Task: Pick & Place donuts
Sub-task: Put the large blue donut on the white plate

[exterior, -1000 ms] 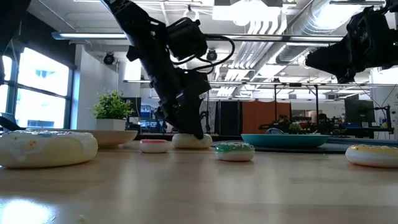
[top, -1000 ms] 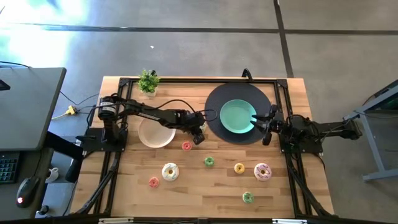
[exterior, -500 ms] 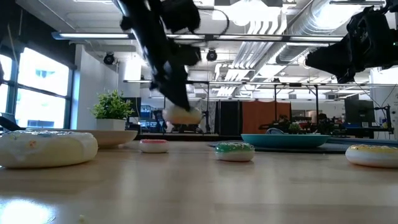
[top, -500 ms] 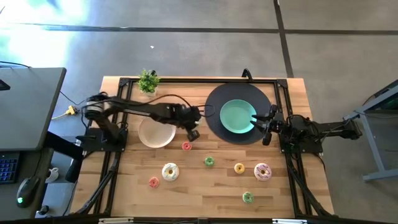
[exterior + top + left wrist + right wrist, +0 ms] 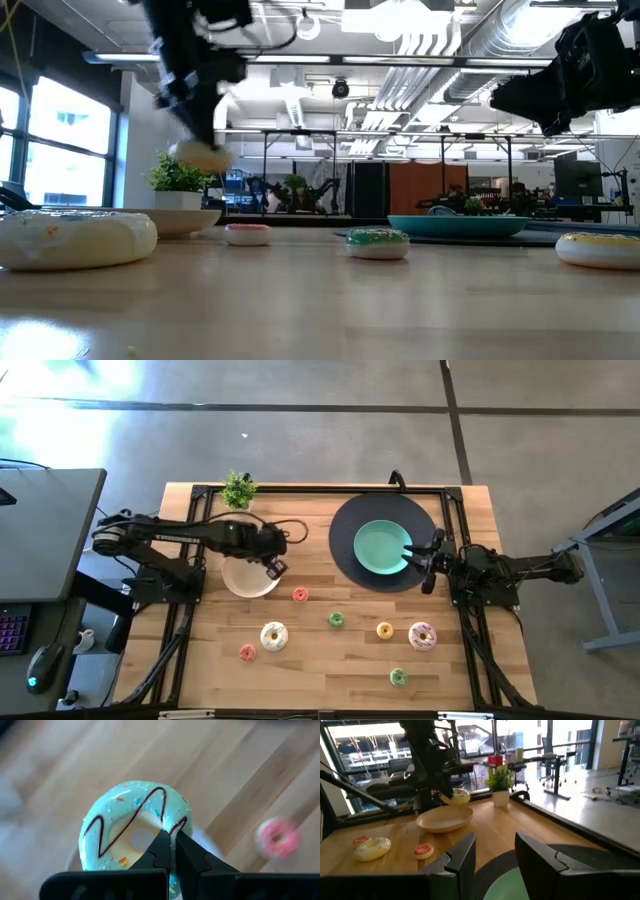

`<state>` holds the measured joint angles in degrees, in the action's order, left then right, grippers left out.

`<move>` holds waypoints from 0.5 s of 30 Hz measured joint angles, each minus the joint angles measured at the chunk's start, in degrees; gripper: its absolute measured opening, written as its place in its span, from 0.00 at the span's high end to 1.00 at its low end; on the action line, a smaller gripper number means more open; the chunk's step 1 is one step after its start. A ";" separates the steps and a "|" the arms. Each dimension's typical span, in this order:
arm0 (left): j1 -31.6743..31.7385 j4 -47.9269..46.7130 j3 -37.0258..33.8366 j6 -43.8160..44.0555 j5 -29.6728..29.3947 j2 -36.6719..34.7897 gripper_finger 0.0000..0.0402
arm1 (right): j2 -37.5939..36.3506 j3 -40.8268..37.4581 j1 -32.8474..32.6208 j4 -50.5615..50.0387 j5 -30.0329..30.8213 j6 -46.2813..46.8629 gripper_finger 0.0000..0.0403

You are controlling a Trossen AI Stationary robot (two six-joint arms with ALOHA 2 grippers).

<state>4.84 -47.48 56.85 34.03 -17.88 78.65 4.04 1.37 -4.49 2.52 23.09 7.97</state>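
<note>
A mint-iced donut (image 5: pixel 120 822) with a brown zigzag hangs in my shut left gripper (image 5: pixel 273 568), above the right rim of the beige plate (image 5: pixel 245 578); the low view shows this donut (image 5: pixel 200 156) well clear of the table. My right gripper (image 5: pixel 430 557) hovers open at the right edge of the teal plate (image 5: pixel 375 547), touching nothing. Lying flat on the wood are a small red donut (image 5: pixel 300 595), a green one (image 5: pixel 337 620), a large white one (image 5: pixel 273 635), a small pink one (image 5: pixel 248 653), a yellow one (image 5: pixel 385 630), a large pink one (image 5: pixel 422 636) and another green one (image 5: pixel 398 677). My left gripper holds the donut by its ring, on the iced band beside the hole (image 5: pixel 172 822). The two fingers (image 5: pixel 157 850) stand close together, coming from above and slanting down. The donut hangs tilted below them, lifted clear of table and plate.
The teal plate sits on a round dark mat (image 5: pixel 345 520) at the far right. A small potted plant (image 5: pixel 238 490) stands at the far edge, left of centre. A black frame (image 5: pixel 320 488) runs along the table's edges.
My left gripper has taken hold of the mint-iced donut on the table near the red donut, lifted it clear and carried it up and toward the table's left edge, to above the beige plate's rim. The right arm has kept still.
</note>
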 joint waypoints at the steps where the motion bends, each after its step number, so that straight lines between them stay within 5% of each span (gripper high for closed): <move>1: 0.00 3.55 -2.37 1.17 -0.29 0.05 0.99 | 0.16 0.00 0.00 -0.01 -0.10 0.58 0.67; 6: 0.04 18.57 -12.63 2.91 2.08 -0.98 1.00 | 1.05 0.02 -0.02 0.01 0.02 1.26 0.67; 15: 0.02 19.08 -16.74 6.77 2.11 -0.93 1.00 | 1.57 0.02 -0.02 0.05 -0.09 1.09 0.67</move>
<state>4.86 -28.40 40.11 40.80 -15.77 77.72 5.61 1.39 -4.51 2.57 23.00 9.06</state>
